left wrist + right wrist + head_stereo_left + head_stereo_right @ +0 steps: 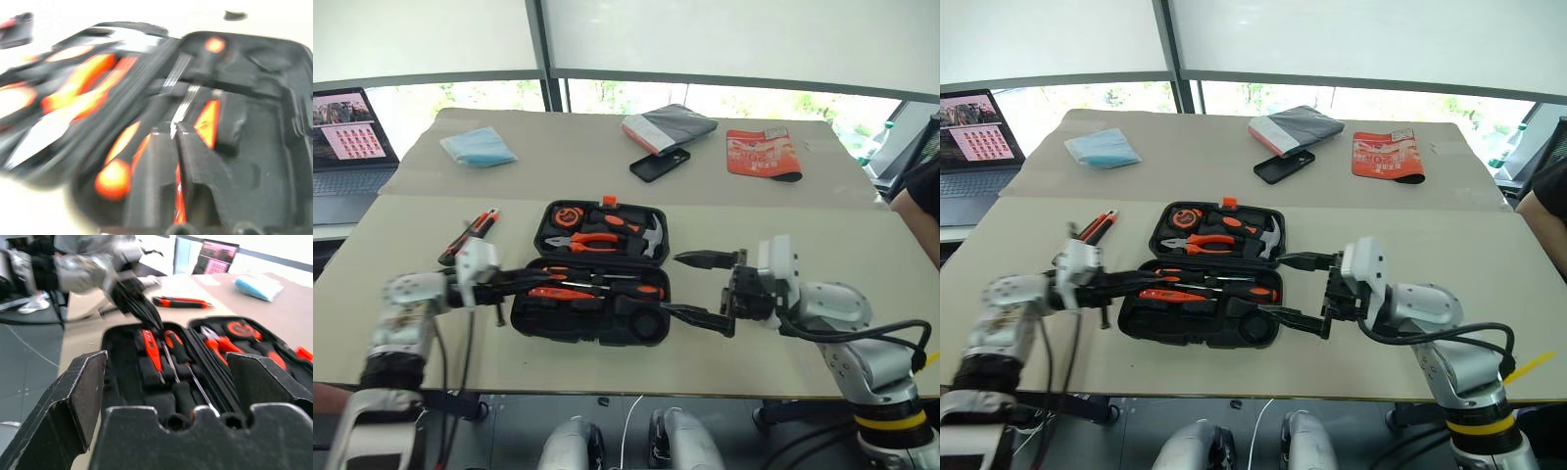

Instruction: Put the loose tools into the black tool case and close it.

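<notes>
The black tool case (597,284) lies open on the table (783,333), its long axis running across the robot's front, hinge between the two halves. The far half holds pliers (592,242), a hammer (651,235) and a tape measure (568,215). In the near half the screwdrivers (592,286) lie lengthwise, parallel to the case's long side, orange handles and thin shafts side by side. The utility knife (470,235) rests on the table left of the case, well apart from it, its long axis slanting away from the robot and to the right.

The left gripper (548,277) reaches in from the left over the near half, level, fingers nearly together with a slim gap; whether they pinch a screwdriver shaft cannot be told. The right gripper (690,286) hovers at the case's right end, pointing left, its fingers spread wide and empty.
</notes>
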You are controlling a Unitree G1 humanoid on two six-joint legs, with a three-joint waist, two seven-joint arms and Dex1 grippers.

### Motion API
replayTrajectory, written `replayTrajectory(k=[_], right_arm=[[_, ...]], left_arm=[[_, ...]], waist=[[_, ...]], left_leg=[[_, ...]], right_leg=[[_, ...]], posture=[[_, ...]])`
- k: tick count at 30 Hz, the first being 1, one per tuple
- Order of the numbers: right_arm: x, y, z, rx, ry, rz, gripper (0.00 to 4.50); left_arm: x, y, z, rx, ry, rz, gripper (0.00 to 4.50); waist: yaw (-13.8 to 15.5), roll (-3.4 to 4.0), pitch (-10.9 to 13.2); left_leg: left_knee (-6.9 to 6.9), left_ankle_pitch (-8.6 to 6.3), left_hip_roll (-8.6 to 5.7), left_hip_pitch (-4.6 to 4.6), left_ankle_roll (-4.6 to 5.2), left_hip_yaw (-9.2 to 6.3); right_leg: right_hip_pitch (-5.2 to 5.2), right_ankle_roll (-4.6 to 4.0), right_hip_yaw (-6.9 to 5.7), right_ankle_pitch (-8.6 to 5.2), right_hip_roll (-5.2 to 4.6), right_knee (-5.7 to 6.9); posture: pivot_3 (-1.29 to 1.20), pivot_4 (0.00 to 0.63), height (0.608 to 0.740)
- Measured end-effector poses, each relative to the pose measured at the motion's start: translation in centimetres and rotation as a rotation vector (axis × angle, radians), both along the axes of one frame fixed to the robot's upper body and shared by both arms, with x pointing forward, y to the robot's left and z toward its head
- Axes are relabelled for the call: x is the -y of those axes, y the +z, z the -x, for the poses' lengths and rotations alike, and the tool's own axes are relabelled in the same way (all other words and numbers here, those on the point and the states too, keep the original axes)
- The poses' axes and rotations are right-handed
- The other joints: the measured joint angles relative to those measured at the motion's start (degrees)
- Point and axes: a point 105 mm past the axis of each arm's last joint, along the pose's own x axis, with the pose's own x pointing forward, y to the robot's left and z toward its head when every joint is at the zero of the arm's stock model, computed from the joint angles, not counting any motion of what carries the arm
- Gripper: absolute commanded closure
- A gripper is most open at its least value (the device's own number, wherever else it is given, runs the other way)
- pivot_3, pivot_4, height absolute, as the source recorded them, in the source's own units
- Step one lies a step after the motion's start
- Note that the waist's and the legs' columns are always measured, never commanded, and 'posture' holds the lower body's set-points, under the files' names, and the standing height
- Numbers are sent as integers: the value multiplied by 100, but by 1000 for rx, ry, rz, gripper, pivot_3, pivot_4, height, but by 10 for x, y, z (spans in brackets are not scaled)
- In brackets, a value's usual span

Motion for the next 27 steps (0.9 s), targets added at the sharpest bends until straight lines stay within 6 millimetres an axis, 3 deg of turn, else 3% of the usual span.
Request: replayTrajectory(k=[4, 8, 12, 15, 17, 20, 23, 25, 27], right_arm=[[8, -4, 4, 30, -25, -14, 0], [10, -6, 4, 76, -73, -84, 0], [11, -7, 2, 126, -135, -123, 0], [12, -10, 3, 166, -157, -138, 0], [9, -8, 8, 197, -136, -159, 0], [8, -8, 10, 191, -126, -175, 0], [6, -4, 10, 172, -134, -229, 0], [-2, 11, 7, 195, -135, -293, 0], [-11, 24, 6, 221, -114, -340, 0]], left_arm=[[-37, -5, 19, -15, 202, 29, 1524], [-94, -22, 43, -23, 556, 94, 123], [-155, -33, 76, -62, 939, 172, 48], [-184, -42, 100, -99, 1145, 226, 48], [-186, -45, 103, -126, 1180, 234, 48], [-177, -41, 92, -140, 1153, 235, 48], [-159, -25, 58, -136, 1078, 270, 48], [-142, -1, 20, -118, 998, 282, 48], [-127, 19, -6, -96, 928, 265, 48]], waist=[[11, 8, 5], [10, 5, 6], [33, 5, 6], [43, 0, 8], [118, 0, 10], [183, -1, 10], [229, -6, 9], [238, -16, 8], [214, -20, 7]], left_leg=[[-14, -42, -4, 9, -7, 0], [-32, -28, -2, 10, -34, -2], [-42, -38, -1, 17, -36, -3], [-44, -42, -1, 16, -43, -3], [-43, -42, -3, 16, -45, -4], [-44, -46, -3, 26, -48, -8], [-45, -45, -4, 24, -52, -9], [-45, -16, -6, 10, -99, -12], [-51, -7, -10, 12, -115, -6]], right_leg=[[4, 2, 6, -1, -13, -11], [-2, 1, 5, -1, -10, -13], [0, -1, 5, -2, -14, -14], [-2, -2, 3, -3, -14, -15], [-1, -5, -1, -5, -16, -16], [-6, -35, -5, -23, -21, -23], [-1, -31, -5, -20, -21, -19], [2, -6, -7, -2, -12, -8], [0, -7, -6, -1, 7, -9]], posture=[[0, 150, 740], [0, 150, 740], [0, 150, 740], [0, 150, 740], [0, 150, 740], [0, 150, 740], [0, 150, 740], [0, 150, 740], [0, 150, 740]])
